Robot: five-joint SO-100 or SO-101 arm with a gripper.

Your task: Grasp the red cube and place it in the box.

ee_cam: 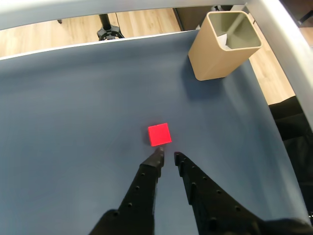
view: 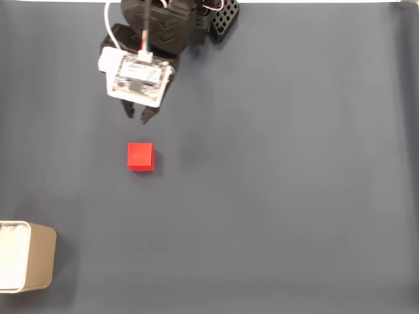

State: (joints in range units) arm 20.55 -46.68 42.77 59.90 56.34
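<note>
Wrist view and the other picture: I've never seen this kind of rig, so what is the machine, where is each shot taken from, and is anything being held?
This is a small robot arm on a table covered in dark blue-grey cloth. The fixed view looks straight down; the arm's body is at the top, and its pincer points down the picture. The wrist view comes from a camera riding on the arm, so the pincer reaches in from the bottom edge. On the cloth lie a red cube, just ahead of the fingertips, and a beige box farther away, standing open-topped. Nothing is held: the fingers stand only slightly apart, short of the cube.
</note>
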